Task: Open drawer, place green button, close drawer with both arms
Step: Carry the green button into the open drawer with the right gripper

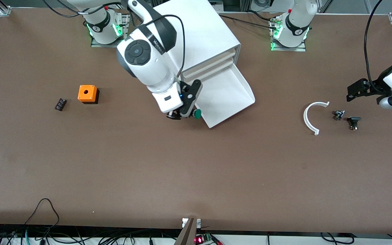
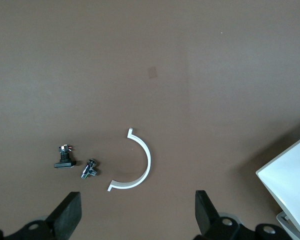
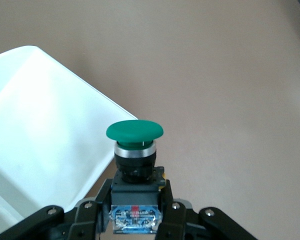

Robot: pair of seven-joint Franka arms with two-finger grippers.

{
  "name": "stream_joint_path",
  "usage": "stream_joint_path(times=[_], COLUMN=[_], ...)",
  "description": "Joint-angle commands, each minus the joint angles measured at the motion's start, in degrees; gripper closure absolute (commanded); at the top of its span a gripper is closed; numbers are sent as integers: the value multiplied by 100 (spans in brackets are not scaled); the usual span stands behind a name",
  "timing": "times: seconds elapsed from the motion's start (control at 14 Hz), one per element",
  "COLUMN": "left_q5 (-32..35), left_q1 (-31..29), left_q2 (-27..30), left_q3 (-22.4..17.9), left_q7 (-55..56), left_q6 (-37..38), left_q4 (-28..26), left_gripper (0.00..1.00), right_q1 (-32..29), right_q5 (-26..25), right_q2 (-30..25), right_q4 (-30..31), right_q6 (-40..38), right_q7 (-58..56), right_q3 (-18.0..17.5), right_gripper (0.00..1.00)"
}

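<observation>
The white cabinet (image 1: 202,37) stands between the two arm bases. Its lowest drawer (image 1: 230,95) is pulled out, and nothing shows inside it. My right gripper (image 1: 184,114) is shut on the button (image 1: 197,114), over the table just beside the drawer's front lip. In the right wrist view the button's green cap (image 3: 135,131) sticks out past the gripper (image 3: 137,192), which clamps the black body, with the drawer (image 3: 45,125) alongside. My left gripper (image 1: 356,91) hangs open at the left arm's end of the table. Its fingers (image 2: 70,212) stand wide apart with nothing between them.
An orange box with a hole (image 1: 87,94) and a small black part (image 1: 60,104) lie toward the right arm's end. A white half ring (image 1: 313,117) and two small dark parts (image 1: 339,114) (image 1: 354,121) lie under the left gripper (image 2: 137,212). Cables run along the table's near edge.
</observation>
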State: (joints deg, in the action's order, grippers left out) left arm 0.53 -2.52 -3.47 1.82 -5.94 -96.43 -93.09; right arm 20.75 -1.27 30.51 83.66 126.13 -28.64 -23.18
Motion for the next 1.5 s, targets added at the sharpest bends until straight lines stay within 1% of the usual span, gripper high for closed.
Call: stream_joint_path(times=[0.0, 0.07, 0.21, 0.36, 0.5, 0.71, 0.93, 1.21, 1.43], left_q5=[167, 158, 140, 158, 132, 105, 96, 96, 96], left_q1=[24, 15, -11, 6, -20, -20, -11, -20, -20], left_q2=[-75, -75, -66, -31, -31, 30, 57, 57, 57], left_q3=[73, 64, 64, 73, 73, 73, 73, 73, 73], left_q7=[-13, -39, -39, -48, -48, -39, -39, -39, -39], left_q6=[212, 212, 203, 203, 168, 159, 168, 177, 177], left_q4=[177, 177, 177, 151, 151, 63, 54, 54, 54], left_gripper=[0, 0, 0, 0, 0, 0, 0, 0, 0], right_q1=[191, 358, 666, 930, 1132, 1291, 1379, 1563, 1625], right_q5=[-92, -197, -670, -1101, -1506, -1586, -1613, -1665, -1867], right_q2=[472, 499, 569, 613, 780, 1096, 1360, 1580, 1694], right_q4=[-596, -606, -649, -650, -658, -763, -904, -992, -992], right_q6=[-159, -159, -229, -571, -739, -739, -678, -607, -616], right_q7=[-807, -966, -1012, -1020, -1108, -1433, -1442, -1434, -1434], right_q3=[-178, -178, -187, -187, -195, -187, -195, -187, -187], right_gripper=[67, 67, 67, 67, 67, 67, 67, 66, 65])
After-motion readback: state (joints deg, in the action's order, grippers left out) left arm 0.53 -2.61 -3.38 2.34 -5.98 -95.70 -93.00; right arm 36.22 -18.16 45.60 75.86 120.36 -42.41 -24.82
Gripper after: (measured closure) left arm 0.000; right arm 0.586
